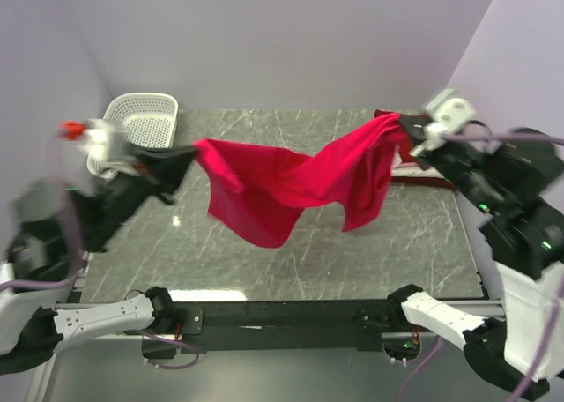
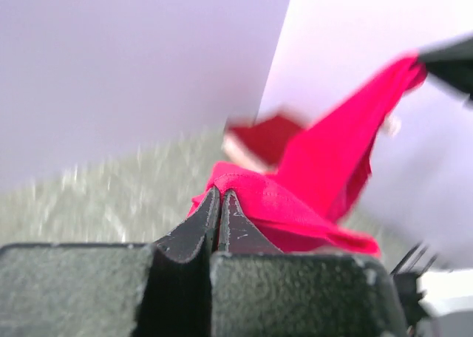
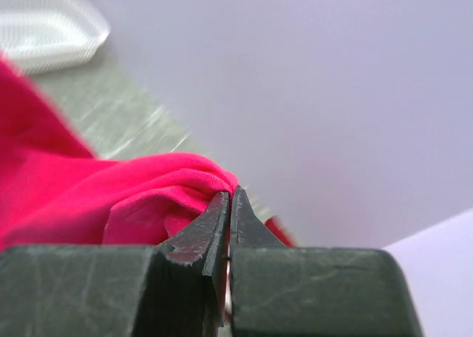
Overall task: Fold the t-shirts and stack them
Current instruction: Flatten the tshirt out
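Room: pale lilac walls close around a grey marbled table (image 1: 423, 252); a white lattice basket (image 1: 145, 118) sits in its far left corner.
Bright pinkish-red t-shirt (image 1: 282, 186): off the table, strung in the air between the two arms. It sags in the middle and a loose flap hangs over the table centre. Whether that flap touches the surface I cannot tell.
Left gripper (image 1: 187, 152): jaws pressed almost together, pinching one edge of the bright shirt at the left.
Right gripper (image 1: 405, 127): jaws likewise nipped tight on a bunched fold at the shirt's other end, high at the far right.
Darker crimson t-shirt (image 1: 427, 180): lies on the table's far right edge, below the right gripper. It is mostly hidden, and the left wrist view of it is blurred.
Step in hand: most likely spreading the bright shirt out so it can be laid flat for folding.
Next move: should lower both ends together, keeping the cloth taut, so the hanging flap lands first and smooths out. The bunching at the right end could leave it twisted.
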Tool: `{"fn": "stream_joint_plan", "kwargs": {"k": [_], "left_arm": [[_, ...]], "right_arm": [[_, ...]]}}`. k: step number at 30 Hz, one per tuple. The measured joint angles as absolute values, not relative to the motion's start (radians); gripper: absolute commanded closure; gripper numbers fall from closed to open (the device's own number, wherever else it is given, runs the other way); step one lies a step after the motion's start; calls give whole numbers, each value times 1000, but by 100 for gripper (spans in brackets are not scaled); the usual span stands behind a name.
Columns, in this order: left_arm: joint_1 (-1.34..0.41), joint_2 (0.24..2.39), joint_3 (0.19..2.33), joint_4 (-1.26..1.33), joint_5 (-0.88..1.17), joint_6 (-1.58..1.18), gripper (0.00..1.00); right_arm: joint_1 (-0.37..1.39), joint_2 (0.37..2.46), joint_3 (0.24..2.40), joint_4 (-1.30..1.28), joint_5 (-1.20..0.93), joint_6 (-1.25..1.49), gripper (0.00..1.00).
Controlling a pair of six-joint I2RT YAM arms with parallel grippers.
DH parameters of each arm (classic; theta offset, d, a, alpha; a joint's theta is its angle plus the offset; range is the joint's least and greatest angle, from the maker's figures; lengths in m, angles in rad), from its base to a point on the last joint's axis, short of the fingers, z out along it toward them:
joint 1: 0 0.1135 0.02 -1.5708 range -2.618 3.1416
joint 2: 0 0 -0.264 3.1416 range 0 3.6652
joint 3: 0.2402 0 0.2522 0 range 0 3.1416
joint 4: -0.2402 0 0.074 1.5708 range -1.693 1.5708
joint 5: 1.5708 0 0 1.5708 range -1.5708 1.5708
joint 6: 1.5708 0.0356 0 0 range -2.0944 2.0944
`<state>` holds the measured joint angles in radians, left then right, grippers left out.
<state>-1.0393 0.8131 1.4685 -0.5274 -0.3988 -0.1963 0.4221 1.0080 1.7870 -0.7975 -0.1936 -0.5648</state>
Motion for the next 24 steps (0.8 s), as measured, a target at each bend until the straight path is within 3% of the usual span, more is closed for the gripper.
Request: {"fn": "stream_joint_plan", "kwargs": {"k": [5,9,16,20,21,22,23,24], "left_arm": [[-1039,767,1649,-531,-357,-130,99],[-1039,743,1640,-478,-413,-88,99],[-1034,745,1276,-334,-750,-69,99],[-872,812,1045,-279,-717,-184,99],[-736,849,986,-264,-656,-237,92],[-597,898,939,-232,-553,-289,64],[-482,957,913,-215,-506,-318,47],[-358,1041,903,-205,-442,-364,38]], "right_arm": [[376,952,1946,-805,-164,-569,100],[350,913,1983,-776,-134,-565,100],[336,997,1745,-624,-98,-521,100],[302,1231,1621,-517,-109,-468,100],[297,1285,1613,-495,-112,-455,91],[293,1384,1610,-475,-115,-430,73],[290,1470,1614,-457,-112,-408,35],[289,1584,1644,-465,-96,-381,29]]}}
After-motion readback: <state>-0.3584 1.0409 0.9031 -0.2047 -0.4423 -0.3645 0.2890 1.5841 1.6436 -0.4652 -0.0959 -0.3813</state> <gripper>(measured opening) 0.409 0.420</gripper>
